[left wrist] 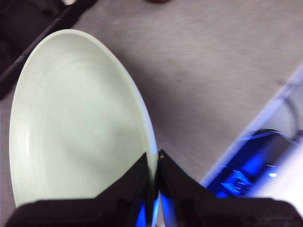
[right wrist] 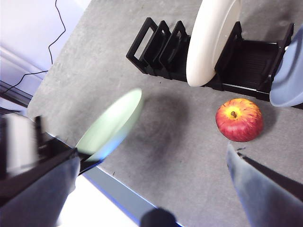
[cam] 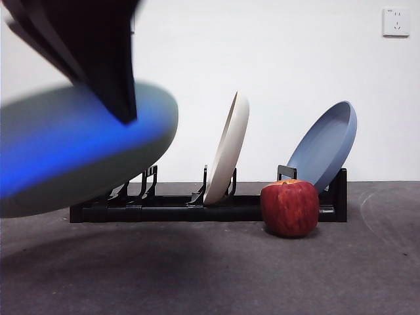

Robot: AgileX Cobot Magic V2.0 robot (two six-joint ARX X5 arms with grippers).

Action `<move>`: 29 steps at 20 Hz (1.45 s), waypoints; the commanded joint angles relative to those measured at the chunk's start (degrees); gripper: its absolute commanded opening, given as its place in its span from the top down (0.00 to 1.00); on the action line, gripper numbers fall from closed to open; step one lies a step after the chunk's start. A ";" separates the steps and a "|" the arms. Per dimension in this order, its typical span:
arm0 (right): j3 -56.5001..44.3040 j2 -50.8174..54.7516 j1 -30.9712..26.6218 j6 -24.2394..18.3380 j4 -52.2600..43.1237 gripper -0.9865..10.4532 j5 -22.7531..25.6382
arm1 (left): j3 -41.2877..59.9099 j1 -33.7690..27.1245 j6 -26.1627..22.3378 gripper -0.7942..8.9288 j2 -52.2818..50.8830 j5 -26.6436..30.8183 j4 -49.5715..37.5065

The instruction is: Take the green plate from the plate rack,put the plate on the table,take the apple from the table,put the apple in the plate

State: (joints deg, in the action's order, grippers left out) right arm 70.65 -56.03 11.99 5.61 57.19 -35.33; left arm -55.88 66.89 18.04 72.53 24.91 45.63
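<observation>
My left gripper (left wrist: 154, 158) is shut on the rim of the green plate (left wrist: 71, 118). It holds the plate tilted in the air above the table (left wrist: 203, 71), in front of the left end of the plate rack (cam: 164, 209). In the front view the plate (cam: 79, 151) is large and blurred at the left, with the gripper (cam: 121, 108) coming down from above. The right wrist view also shows the plate (right wrist: 111, 124). The apple (cam: 290, 208) stands on the table in front of the rack's right end. My right gripper (right wrist: 151, 153) is open and empty, high above the table, with the apple (right wrist: 239, 119) below it.
A cream-white plate (cam: 228, 147) stands in the middle of the rack and a blue plate (cam: 323, 146) leans at its right end. The table's front edge (right wrist: 113, 191) runs close to the held plate.
</observation>
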 commanded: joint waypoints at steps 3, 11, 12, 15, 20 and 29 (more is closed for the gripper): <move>0.24 -0.07 0.11 0.15 0.04 0.45 0.04 | 0.11 -2.64 -0.81 0.93 10.43 0.76 -5.68; 0.24 -0.07 0.11 -0.26 0.24 0.45 0.04 | 0.11 -6.80 -3.80 0.93 23.45 -10.82 -16.70; 0.24 -0.07 0.11 -0.26 0.26 0.45 0.04 | 0.11 -7.65 -4.42 0.93 23.91 -13.22 -17.79; 0.24 -0.07 0.11 -0.26 0.26 0.45 0.04 | 0.11 -10.23 -4.87 0.92 24.00 -19.21 -18.29; 0.24 -0.07 0.11 -0.26 0.24 0.45 0.04 | 0.11 -13.62 -4.72 0.56 24.00 -19.45 -14.99; 0.24 -0.07 0.11 -0.26 0.24 0.45 0.04 | 0.00 -14.99 -4.74 0.49 19.63 -20.87 -13.53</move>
State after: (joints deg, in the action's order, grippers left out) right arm 70.65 -56.03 11.99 5.56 57.45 -35.33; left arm -56.27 52.12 12.75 92.79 3.95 32.25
